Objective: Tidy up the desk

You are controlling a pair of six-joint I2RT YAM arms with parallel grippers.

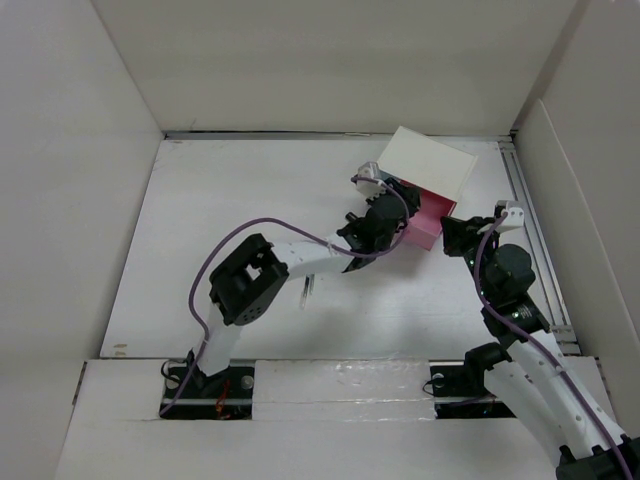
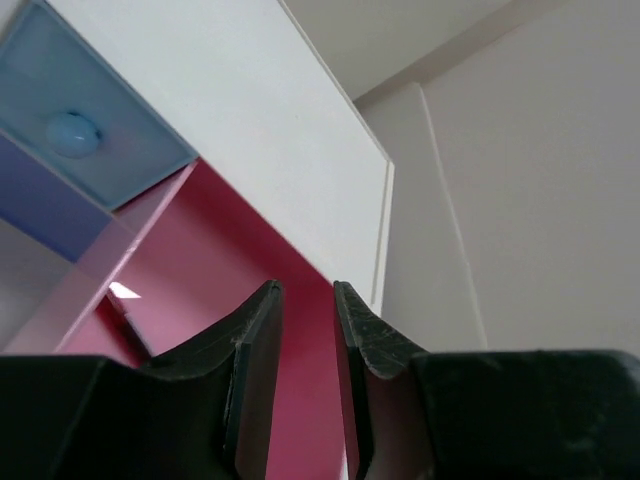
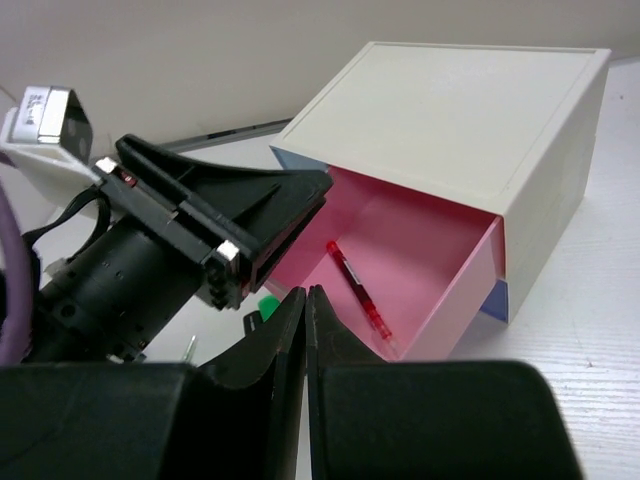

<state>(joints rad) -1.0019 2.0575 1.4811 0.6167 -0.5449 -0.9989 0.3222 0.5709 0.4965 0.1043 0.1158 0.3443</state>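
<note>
Tabletop (image 1: pixel 220 200) spans under both arms: rigid, fixed, nothing to grip. Drawer (image 3: pixel 410 240) looks light, thin plastic; take its front lip. Left end effector (image 2: pixel 307 290) at the drawer, narrow gap, can't tell if pinching. Right end effector (image 3: pixel 305 292) closed, empty.

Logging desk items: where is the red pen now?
Right wrist view: the red pen lies inside the open pink drawer of the white box, far right on the desk.
</note>
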